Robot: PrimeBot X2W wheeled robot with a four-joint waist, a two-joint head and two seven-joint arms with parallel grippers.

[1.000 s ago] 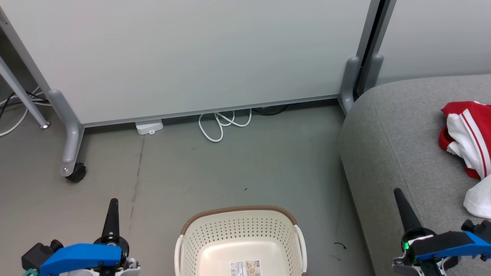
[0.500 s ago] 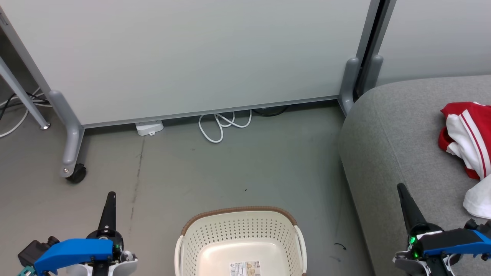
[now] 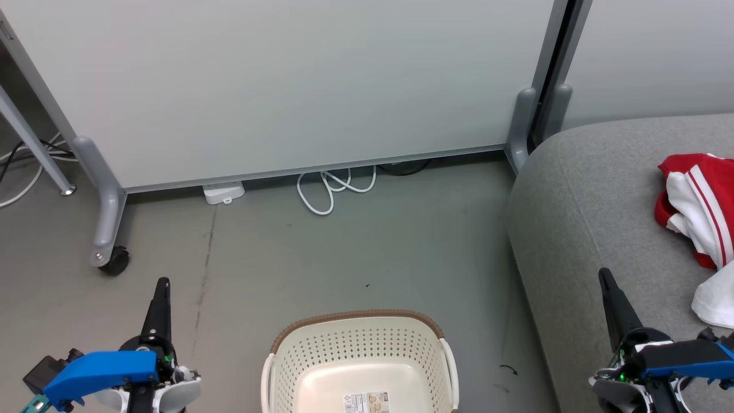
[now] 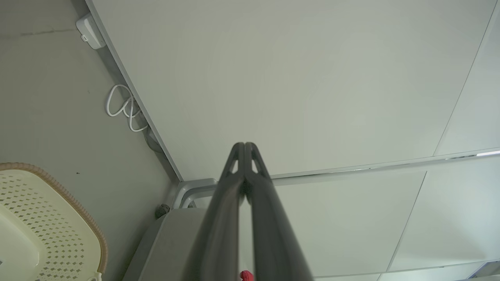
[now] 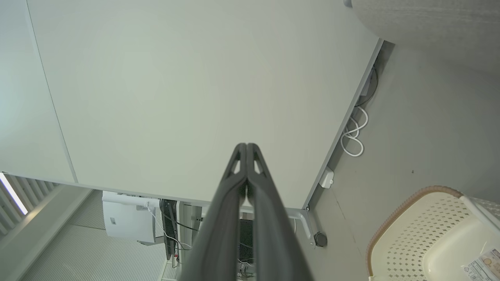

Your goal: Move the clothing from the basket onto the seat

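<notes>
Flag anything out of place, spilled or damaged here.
Nothing damaged or spilled. The basket stands upright; the clothing lies crumpled on the seat. Minor: a loose white cable coiled by the partition and a dark scrap near the seat.

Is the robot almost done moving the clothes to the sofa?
Looks nearly finished. Done: the clothing lies on the seat, and the basket looks empty where visible. In hand: nothing; the left claw and right claw are shut, empty. Left: nothing I can see.
</notes>
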